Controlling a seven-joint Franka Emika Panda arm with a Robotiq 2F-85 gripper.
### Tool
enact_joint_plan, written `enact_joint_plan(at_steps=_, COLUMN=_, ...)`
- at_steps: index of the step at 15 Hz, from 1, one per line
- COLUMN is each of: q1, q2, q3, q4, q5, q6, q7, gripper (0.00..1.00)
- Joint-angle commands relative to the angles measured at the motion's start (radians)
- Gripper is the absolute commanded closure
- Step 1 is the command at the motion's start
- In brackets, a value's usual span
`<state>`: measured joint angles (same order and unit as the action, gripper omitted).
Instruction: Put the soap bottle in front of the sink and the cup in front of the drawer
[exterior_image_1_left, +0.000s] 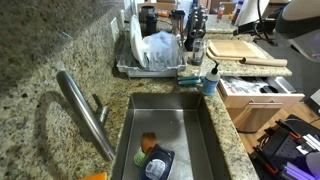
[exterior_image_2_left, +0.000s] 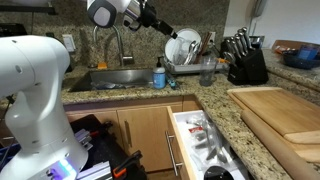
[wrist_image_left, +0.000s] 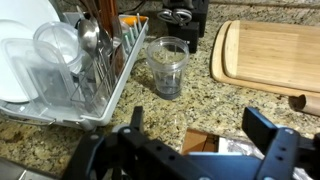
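Exterior views: steeply down into the sink (exterior_image_1_left: 170, 115), and level across the drawer (exterior_image_2_left: 177, 140) toward it. My wrist view sits close above the cup (wrist_image_left: 167, 66); all share the dish rack (wrist_image_left: 70, 95).

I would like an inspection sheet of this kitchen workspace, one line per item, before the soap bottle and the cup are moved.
Surface: speckled granite counter, dry as far as visible.
Job's things: small clear pump bottle of blue soap upright at a corner of the stainless-steel sink; clear cup upright on the counter; white-sided drawer open.
Clutter: wire dish rack with plates beside the cup; wooden cutting board; black knife block; some things in the sink.
Gripper: black gripper open, empty, apart from the cup.
Cables: black cables near the robot.
Surroundings: wooden cabinets under the counter.
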<state>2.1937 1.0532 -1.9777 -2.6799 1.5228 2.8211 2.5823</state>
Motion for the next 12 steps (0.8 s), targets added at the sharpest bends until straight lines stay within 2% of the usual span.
enact_joint_plan(at_steps=1, q1=0.037, q2=-0.055, q3=-0.129, q4=0.037, q5=0.086, q6=-0.113, q7=-0.189, gripper=0.0)
enact_joint_plan(at_steps=4, q1=-0.023, q2=-0.058, q3=-0.33, q4=0.072, q5=0.151, q6=-0.295, q7=-0.36, gripper=0.0)
enact_joint_plan(at_steps=6, q1=-0.113, q2=-0.109, q3=-0.429, q4=0.108, q5=0.22, q6=-0.451, q7=-0.486, gripper=0.0)
enact_joint_plan(at_steps=8, q1=-0.232, q2=-0.203, q3=-0.454, q4=0.161, q5=0.277, q6=-0.608, q7=-0.548, gripper=0.0)
enact_joint_plan(at_steps=9, q1=-0.295, q2=-0.25, q3=-0.434, q4=0.191, q5=0.287, q6=-0.678, q7=-0.541, gripper=0.0)
enact_joint_plan(at_steps=10, q1=-0.361, q2=-0.299, q3=-0.382, q4=0.223, q5=0.296, q6=-0.727, q7=-0.519, gripper=0.0)
enact_joint_plan(at_steps=11, q1=-0.341, q2=-0.124, q3=-0.402, q4=0.136, q5=0.291, q6=-0.732, q7=-0.483, gripper=0.0)
enact_joint_plan(at_steps=12, q1=-0.395, q2=-0.172, q3=-0.377, q4=0.165, q5=0.299, q6=-0.772, q7=-0.486, gripper=0.0)
